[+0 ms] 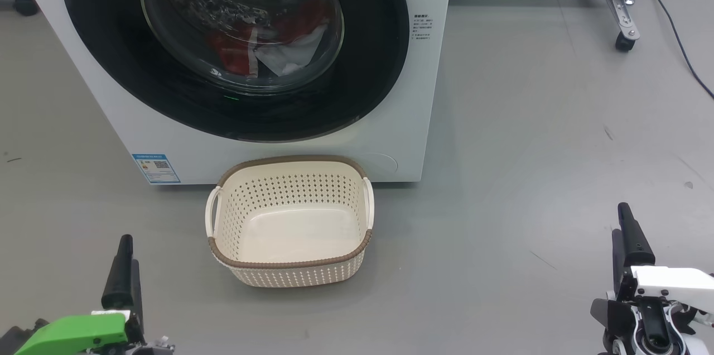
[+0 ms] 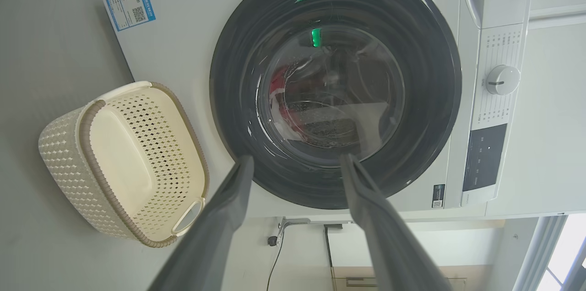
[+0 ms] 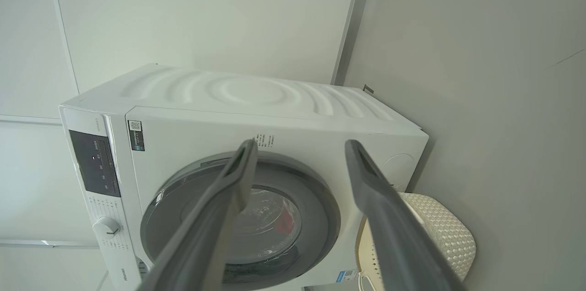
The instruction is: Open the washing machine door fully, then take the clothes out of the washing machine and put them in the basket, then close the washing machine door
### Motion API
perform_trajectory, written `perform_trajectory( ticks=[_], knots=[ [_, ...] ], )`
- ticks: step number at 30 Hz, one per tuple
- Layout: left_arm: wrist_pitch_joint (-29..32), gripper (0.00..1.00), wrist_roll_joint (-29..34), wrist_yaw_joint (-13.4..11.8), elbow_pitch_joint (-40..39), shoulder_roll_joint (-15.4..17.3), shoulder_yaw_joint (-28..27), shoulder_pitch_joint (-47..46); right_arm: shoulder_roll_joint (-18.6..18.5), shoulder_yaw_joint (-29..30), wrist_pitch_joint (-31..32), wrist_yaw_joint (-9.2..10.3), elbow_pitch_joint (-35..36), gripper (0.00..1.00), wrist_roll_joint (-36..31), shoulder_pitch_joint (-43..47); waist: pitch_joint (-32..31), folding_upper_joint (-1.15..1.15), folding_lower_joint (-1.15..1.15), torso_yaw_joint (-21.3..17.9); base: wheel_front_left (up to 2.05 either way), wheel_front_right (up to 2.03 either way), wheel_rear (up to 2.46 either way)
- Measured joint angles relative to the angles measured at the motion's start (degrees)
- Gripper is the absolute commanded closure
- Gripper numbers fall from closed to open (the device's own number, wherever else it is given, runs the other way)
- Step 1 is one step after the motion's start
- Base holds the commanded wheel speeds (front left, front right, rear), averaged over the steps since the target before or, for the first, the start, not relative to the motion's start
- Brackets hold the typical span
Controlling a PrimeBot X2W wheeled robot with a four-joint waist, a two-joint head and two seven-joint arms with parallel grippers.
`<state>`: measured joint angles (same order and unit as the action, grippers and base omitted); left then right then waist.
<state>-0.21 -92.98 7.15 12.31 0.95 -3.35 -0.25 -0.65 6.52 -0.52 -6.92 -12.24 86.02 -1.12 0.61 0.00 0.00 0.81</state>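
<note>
Grey floor (image 1: 530,120) carries one washing machine (image 1: 413,120). Its one washing machine door (image 1: 368,65) is shut, barring the red-and-white clothes (image 1: 228,56), which I cannot count. One basket (image 1: 290,276) sits just before it. My two claws, left gripper (image 2: 296,157) and right gripper (image 3: 300,142), gape, holding nothing. One cable (image 1: 678,37) trails far right.

basket (image 1: 290,265) before washing machine (image 1: 413,120), clothes (image 1: 268,42) inside behind shut door (image 1: 111,65)

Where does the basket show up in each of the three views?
Head view: basket bottom centre, before the washing machine.
Left wrist view: basket at left, lower half.
Right wrist view: basket lower right, partly hidden.
Shared landmark: blue label near it.
</note>
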Motion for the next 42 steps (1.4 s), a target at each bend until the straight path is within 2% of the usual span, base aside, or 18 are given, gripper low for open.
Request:
perform_trajectory(
  ticks=[11, 29, 39, 42],
  knots=[
    [-2.45, 0.00, 3.56, 0.00, -4.25, 0.74, 1.21, -0.10, -0.23, 0.08, -2.33, 0.00, 3.57, 0.00, -5.01, -1.06, -0.15, 0.00, 0.00, 0.40, 0.00, 0.00, 0.00],
    [-6.13, 0.00, 14.47, 0.00, -9.61, 3.92, 5.73, -0.09, -0.81, -3.52, -5.94, -0.01, 7.77, 0.00, -15.40, -1.76, -0.04, 0.00, 0.00, 0.92, 0.00, 0.00, 0.00],
    [-8.22, 0.00, 23.49, 0.00, -11.17, 6.55, 8.99, -0.06, -0.90, -5.02, -7.83, 0.02, 8.51, 0.00, -23.28, -1.81, 0.28, 0.00, 0.00, 1.21, 0.00, 0.00, 0.00],
    [-8.90, 0.00, 27.11, 0.00, -11.48, 7.78, 10.16, -0.05, -0.94, -5.39, -8.46, 0.57, 8.80, 0.00, -25.42, -1.82, 0.41, 0.00, 0.00, 1.29, 0.00, 0.00, 0.00]
  ],
)
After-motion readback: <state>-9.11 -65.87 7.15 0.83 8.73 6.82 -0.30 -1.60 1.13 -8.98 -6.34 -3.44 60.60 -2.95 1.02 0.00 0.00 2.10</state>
